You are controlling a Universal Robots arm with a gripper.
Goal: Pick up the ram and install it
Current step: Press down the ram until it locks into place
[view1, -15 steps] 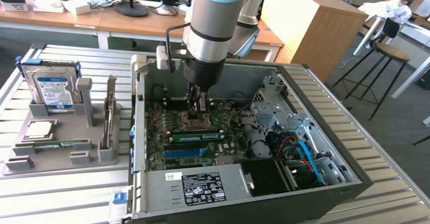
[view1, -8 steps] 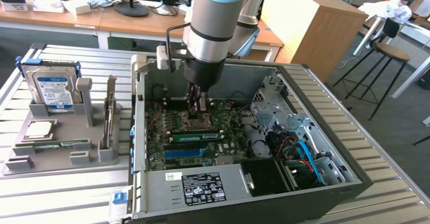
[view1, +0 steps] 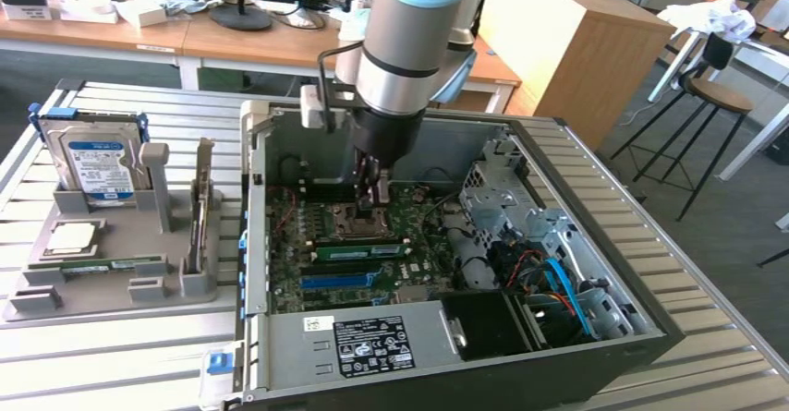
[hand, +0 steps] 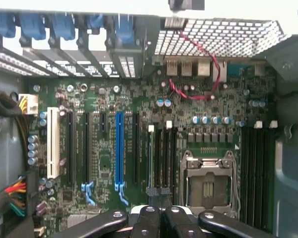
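Note:
A green ram stick (view1: pixel 105 265) lies flat in the grey holder (view1: pixel 161 245) at the exterior view's left, outside the computer case. A second green stick with a pale label (view1: pixel 361 249) sits in a motherboard slot inside the open case; in the wrist view it (hand: pixel 150 153) is seen edge-on beside the empty black slots. My gripper (view1: pixel 379 189) hangs over the motherboard, just above the CPU socket (view1: pixel 361 222) and close to the seated stick. In the wrist view the gripper (hand: pixel 159 198) has its black fingers pressed together, shut, with no stick between them.
The holder also carries a hard drive (view1: pixel 96 162), a CPU chip (view1: pixel 72 238) and a card standing on edge (view1: pixel 201 212). A blue slot (hand: pixel 119 148) lies beside the ram slots. The case walls (view1: pixel 253 208), power supply (view1: pixel 370 344) and drive cage (view1: pixel 505 199) hem in the motherboard.

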